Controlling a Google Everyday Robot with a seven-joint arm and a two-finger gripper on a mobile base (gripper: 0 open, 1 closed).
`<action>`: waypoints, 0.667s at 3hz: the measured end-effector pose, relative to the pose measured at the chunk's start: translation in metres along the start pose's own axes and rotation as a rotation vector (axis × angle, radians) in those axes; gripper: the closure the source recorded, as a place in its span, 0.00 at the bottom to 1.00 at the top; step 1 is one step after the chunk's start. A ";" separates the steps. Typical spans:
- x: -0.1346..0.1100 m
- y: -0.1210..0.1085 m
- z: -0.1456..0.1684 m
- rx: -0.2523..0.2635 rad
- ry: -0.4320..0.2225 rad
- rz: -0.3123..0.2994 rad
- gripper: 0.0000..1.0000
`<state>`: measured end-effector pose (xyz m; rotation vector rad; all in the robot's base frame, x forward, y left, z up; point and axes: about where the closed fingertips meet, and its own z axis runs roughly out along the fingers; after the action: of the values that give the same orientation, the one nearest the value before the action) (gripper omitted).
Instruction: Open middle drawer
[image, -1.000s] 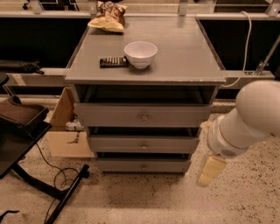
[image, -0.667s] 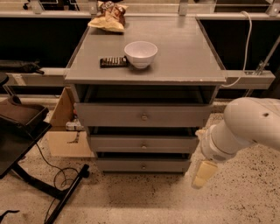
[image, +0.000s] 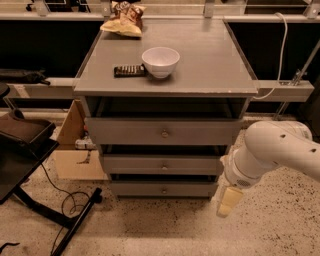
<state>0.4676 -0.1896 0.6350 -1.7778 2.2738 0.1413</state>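
The grey cabinet (image: 165, 85) stands in the middle with three drawers. The middle drawer (image: 135, 165) is the second one, a low wide grey front with one small round metal knob (image: 164, 167); it is closed. The taller top drawer (image: 130, 132) is above it and the bottom drawer (image: 140, 190) below it. My gripper (image: 227, 202) hangs at the end of the white arm (image: 272, 150), low at the cabinet's right front corner, level with the bottom drawer and well to the right of the middle knob. It holds nothing that I can see.
On the cabinet top are a white bowl (image: 160, 61), a dark remote (image: 129, 70) and a snack bag (image: 123, 22). A cardboard box (image: 75, 150) sits on the floor at left, with a black stand (image: 30, 150) and cables (image: 65, 200) in front of it.
My arm has moved left and down, bringing the gripper closer to the cabinet's right front corner. The drawers have not moved.
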 end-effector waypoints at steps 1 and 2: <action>-0.002 0.004 0.001 0.019 0.032 -0.007 0.00; 0.006 -0.012 0.055 0.063 0.100 -0.040 0.00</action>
<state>0.4854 -0.1854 0.5819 -1.8352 2.2810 -0.0266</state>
